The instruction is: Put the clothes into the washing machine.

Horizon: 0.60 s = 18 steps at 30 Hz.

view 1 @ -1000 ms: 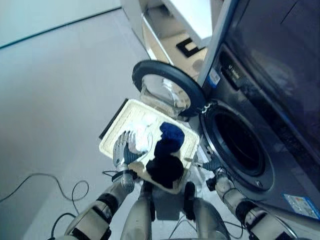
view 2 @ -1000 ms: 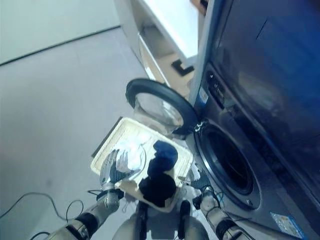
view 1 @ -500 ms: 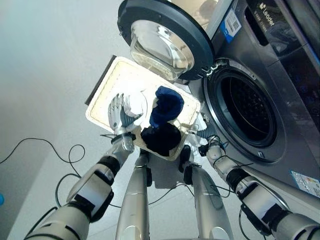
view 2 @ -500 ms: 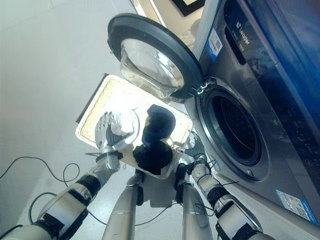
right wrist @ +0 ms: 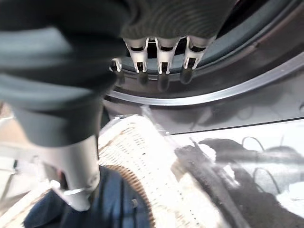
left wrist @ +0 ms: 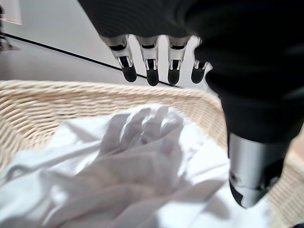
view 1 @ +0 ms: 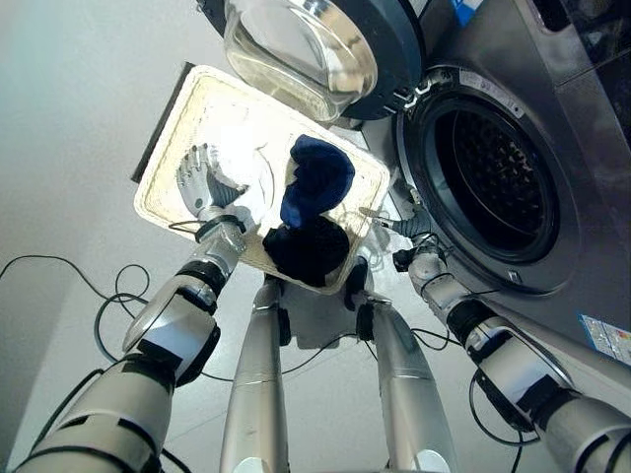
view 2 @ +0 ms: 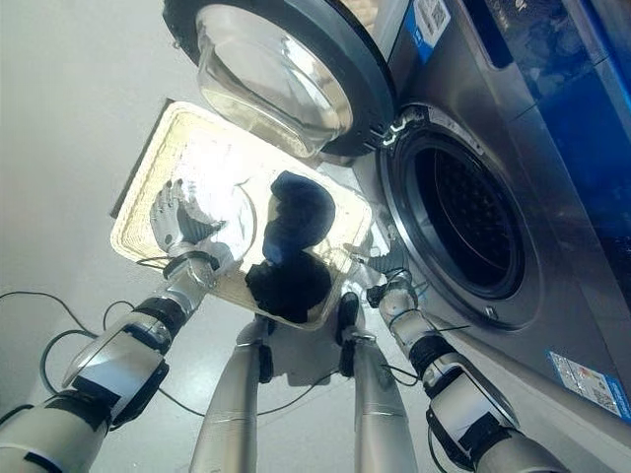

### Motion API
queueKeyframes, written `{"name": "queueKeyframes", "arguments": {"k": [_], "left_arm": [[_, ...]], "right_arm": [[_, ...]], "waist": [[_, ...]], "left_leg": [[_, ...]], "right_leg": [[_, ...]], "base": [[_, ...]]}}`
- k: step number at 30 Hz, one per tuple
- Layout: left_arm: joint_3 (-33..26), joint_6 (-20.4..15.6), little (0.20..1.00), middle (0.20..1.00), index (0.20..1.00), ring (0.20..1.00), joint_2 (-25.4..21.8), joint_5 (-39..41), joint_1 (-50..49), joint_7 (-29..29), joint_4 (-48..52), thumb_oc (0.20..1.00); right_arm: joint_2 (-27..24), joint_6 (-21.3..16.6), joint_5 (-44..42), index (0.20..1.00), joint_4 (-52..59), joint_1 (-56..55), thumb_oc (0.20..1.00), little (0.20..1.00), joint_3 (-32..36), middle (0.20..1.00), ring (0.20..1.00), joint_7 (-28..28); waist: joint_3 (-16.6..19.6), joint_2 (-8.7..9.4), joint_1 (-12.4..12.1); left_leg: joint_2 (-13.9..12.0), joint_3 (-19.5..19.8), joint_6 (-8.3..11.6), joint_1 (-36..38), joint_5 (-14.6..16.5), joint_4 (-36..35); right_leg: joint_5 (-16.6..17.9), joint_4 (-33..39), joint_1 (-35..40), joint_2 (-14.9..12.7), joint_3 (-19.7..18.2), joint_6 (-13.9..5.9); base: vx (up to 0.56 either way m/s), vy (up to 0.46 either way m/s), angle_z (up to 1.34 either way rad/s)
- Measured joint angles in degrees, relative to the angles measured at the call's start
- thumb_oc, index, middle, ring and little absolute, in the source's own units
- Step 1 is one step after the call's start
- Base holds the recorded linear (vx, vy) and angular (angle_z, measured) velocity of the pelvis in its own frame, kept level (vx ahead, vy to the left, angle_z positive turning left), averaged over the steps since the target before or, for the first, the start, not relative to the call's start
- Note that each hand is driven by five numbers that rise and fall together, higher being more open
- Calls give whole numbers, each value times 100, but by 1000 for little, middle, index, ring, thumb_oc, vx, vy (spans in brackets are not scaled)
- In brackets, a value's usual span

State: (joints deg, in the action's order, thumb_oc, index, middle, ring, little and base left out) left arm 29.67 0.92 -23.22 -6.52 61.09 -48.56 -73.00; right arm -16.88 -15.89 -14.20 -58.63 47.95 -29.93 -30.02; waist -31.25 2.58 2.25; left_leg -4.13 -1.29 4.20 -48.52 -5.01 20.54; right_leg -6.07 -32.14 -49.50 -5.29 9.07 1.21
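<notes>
A cream woven basket (view 1: pixel 212 108) stands on the floor before the washing machine. It holds a white cloth (view 1: pixel 248 177), a blue cloth (view 1: pixel 317 175) and a black cloth (view 1: pixel 308 248). My left hand (view 1: pixel 200 175) is open, its fingers (left wrist: pixel 152 71) straight and spread over the white cloth (left wrist: pixel 133 166) at the basket's left side. My right hand (view 1: pixel 406 244) is open by the basket's right rim (right wrist: pixel 137 147), between it and the drum opening (view 1: pixel 488 172). Its fingers (right wrist: pixel 159 59) point at the machine's front ring, and the blue cloth (right wrist: pixel 109 204) lies near its thumb.
The machine's round door (view 1: pixel 315 49) stands swung open and overhangs the basket's far end. The dark grey machine front (view 2: pixel 552 296) fills the right side. Bare grey floor (view 1: pixel 69 118) lies to the left of the basket.
The whole picture has shifted as the camera tilted down and closer. Both hands keep their places by the basket, and the clothes lie as before.
</notes>
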Motion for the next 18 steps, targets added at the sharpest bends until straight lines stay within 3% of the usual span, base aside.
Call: {"name": "queueKeyframes", "arguments": {"k": [18], "left_arm": [[216, 660, 1000, 1000, 1000, 1000, -17, 346, 363, 1332, -312, 1000]], "right_arm": [[-29, 2, -51, 1000, 21, 35, 1000, 1000, -2, 1000, 1000, -168]], "waist": [[-5, 103, 139]], "left_leg": [[-107, -34, -15, -212, -8, -173]], "right_leg": [[129, 355, -127, 99, 53, 23]], "base": [[2, -2, -1]]}}
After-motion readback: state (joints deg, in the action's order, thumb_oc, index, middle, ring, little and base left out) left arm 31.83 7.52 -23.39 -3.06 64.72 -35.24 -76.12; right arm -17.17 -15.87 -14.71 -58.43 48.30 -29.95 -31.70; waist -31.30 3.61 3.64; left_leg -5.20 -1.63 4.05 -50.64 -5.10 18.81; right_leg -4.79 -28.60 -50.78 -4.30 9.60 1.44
